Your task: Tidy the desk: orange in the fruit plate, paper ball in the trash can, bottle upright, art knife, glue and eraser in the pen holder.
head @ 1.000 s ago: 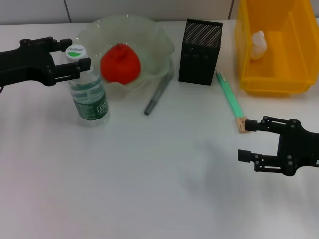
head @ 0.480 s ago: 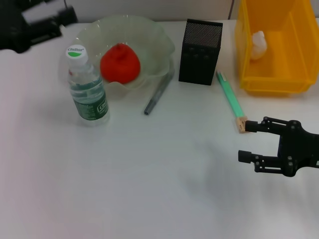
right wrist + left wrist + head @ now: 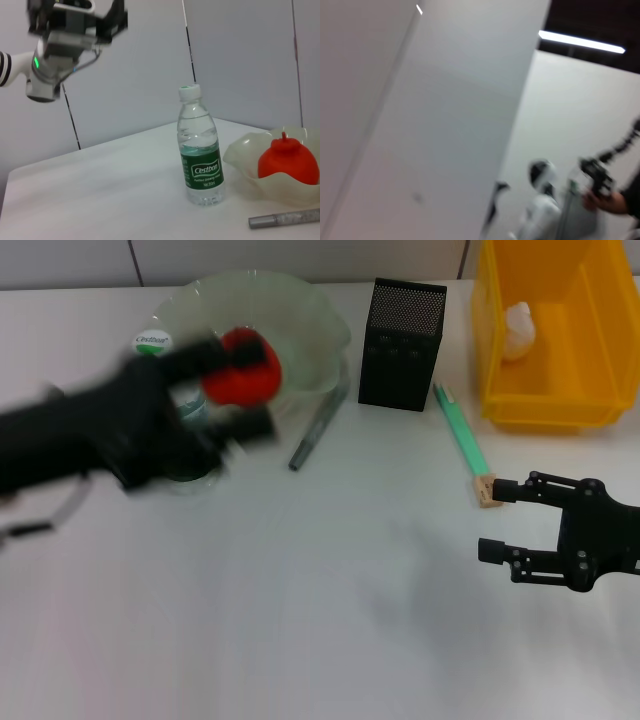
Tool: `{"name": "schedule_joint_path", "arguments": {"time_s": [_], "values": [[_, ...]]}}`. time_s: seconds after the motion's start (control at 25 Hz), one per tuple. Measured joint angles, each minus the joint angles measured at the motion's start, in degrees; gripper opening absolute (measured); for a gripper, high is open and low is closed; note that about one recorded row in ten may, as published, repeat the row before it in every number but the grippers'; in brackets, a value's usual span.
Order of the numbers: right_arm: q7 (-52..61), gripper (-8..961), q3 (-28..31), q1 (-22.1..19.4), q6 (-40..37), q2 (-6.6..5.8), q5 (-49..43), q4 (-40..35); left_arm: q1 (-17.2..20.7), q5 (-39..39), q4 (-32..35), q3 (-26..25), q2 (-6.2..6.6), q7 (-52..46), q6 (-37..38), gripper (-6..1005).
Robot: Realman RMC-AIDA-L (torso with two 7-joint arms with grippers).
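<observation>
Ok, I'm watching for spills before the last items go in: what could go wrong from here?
1. The left gripper hangs well above the upright bottle, beside the bowl; a slight brush could tip the bottle over.
2. The tiny eraser lies at the green stick's end, near one finger of the open right gripper; a clumsy grab could push it away or catch the stick too.

left pincer (image 3: pixel 225 390) blurred, right pincer (image 3: pixel 497 522) parted
</observation>
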Motion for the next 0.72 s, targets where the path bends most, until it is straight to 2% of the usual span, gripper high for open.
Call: {"name": "schedule_joint_path", "arguments": {"time_s": [0.04, 0.08, 0.24, 0.28, 0.36, 0.48, 0.72], "values": [[0.0, 778, 0.0, 0.1, 0.0, 0.0, 0.0, 0.0, -0.2, 0.9, -2.3, 3.5, -0.44, 3.5, -1.0, 806], [0.0, 778, 0.0, 0.2, 0.0, -0.06, 0.0, -0.1, -0.1, 2.2, -3.3, 4.4, -1.08, 6.1, -2.0, 806], [0.0, 778, 0.0, 0.3, 0.0, -0.22, 0.0, -0.2, 0.2, 6.1, -6.4, 4.9, -1.95, 13.1, -4.9, 806], [0.0, 778, 0.0, 0.3, 0.0, -0.29, 0.0, -0.2, 0.0, 7.8, -9.8, 4.9, -1.99, 16.9, -7.1, 806], [0.1, 777, 0.0, 0.4, 0.0, -0.33, 0.0, -0.2, -0.1, 8.3, -10.8, 5.0, -1.99, 18.1, -7.9, 806], [0.5, 778, 0.0, 0.4, 0.1, -0.4, 0.0, -0.4, 0.7, 9.7, -15.0, 5.5, -1.96, 25.9, -13.6, 806], [2.1, 779, -0.1, 0.9, 0.1, -0.46, 0.0, -0.5, 1.7, 9.9, -18.3, 7.5, -2.07, 32.3, -18.6, 805]]}}
